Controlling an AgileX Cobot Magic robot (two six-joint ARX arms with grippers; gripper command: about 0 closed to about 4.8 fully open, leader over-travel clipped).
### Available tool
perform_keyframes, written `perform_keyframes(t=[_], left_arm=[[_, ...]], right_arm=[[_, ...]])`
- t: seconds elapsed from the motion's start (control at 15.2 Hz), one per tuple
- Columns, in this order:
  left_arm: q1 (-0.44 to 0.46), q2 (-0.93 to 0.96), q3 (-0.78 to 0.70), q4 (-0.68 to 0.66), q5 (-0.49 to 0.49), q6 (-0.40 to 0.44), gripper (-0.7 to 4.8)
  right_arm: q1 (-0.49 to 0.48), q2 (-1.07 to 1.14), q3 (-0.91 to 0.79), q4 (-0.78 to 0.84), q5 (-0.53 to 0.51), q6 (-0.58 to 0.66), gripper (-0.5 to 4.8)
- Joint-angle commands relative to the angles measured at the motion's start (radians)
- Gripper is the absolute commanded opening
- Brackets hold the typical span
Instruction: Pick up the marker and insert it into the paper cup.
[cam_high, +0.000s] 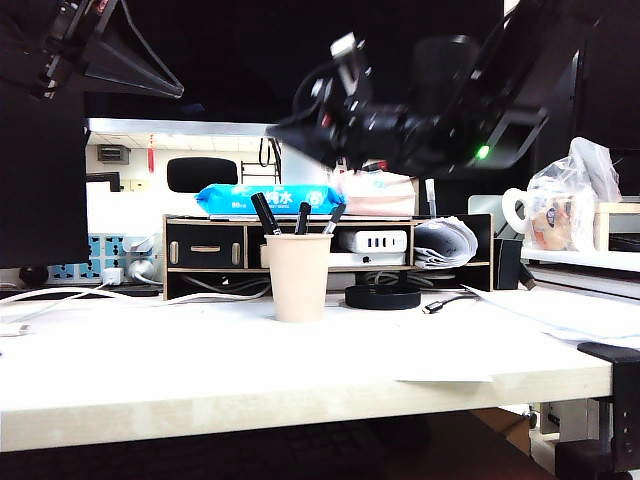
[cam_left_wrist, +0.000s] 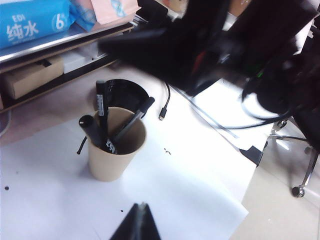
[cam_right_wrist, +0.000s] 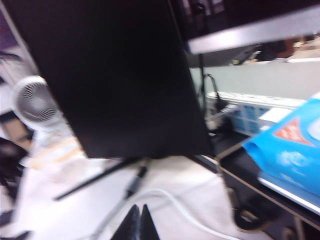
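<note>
- The paper cup (cam_high: 298, 276) stands upright on the white table (cam_high: 300, 370), in front of a low black desk organiser (cam_high: 205, 250).
- Three dark pens stand in the paper cup, each leaning on the rim and poking out above it.
- The marker (cam_left_wrist: 101, 112) is one of them: the left wrist view shows it reaching highest above the rim, with white lettering on its barrel just above the rim.
- A blue tissue pack (cam_high: 268, 199) lies on top of the organiser.
- A white mug wrapped in a plastic bag (cam_high: 560, 205) sits on a shelf at the far right.
- The right gripper (cam_right_wrist: 139, 220) hangs in the air above and right of the cup, its fingertips pressed together on nothing.
- The left gripper (cam_left_wrist: 138, 220) is above the table near the cup, its tips meeting, empty.
</note>
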Motion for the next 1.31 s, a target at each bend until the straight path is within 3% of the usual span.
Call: perform_keyframes(t=[0.07,0.26,0.39,0.53,0.72,1.12,1.25,1.31], left_arm=[[0.000,-0.031,0.005,0.011,-0.006,-0.020,-0.05],[0.000,-0.129,0.005,0.005,-0.098,-0.019,-0.05],[0.001,-0.163,0.005,-0.026,-0.098,-0.020,-0.05],[0.001,-0.182,0.004,-0.099,-0.100,-0.018,-0.05],[-0.001,-0.245,0.004,-0.132,-0.102,-0.008,-0.05],[-0.001,-0.537,0.000,-0.316,-0.147,-0.008,-0.05],[-0.001,-0.667,-0.037,-0.333,-0.174,-0.033,-0.05],[-0.001,-0.762,-0.085,-0.332,-0.237,-0.050,-0.05]], right_arm=[[-0.014,-0.067,0.003,-0.001,-0.074,0.046,-0.03],[-0.030,-0.185,0.003,-0.192,-0.084,0.021,-0.04],[-0.028,-0.299,0.003,-0.554,-0.048,-0.182,-0.04],[-0.016,-0.431,0.003,-0.986,0.121,-0.464,-0.03],[-0.010,-0.595,0.002,-1.372,0.303,-0.614,-0.03],[-0.010,-0.906,0.000,-1.717,0.417,-0.643,-0.03],[-0.010,-1.021,-0.050,-1.721,0.456,-0.638,-0.03],[-0.010,-1.111,-0.124,-1.667,0.475,-0.587,-0.03]])
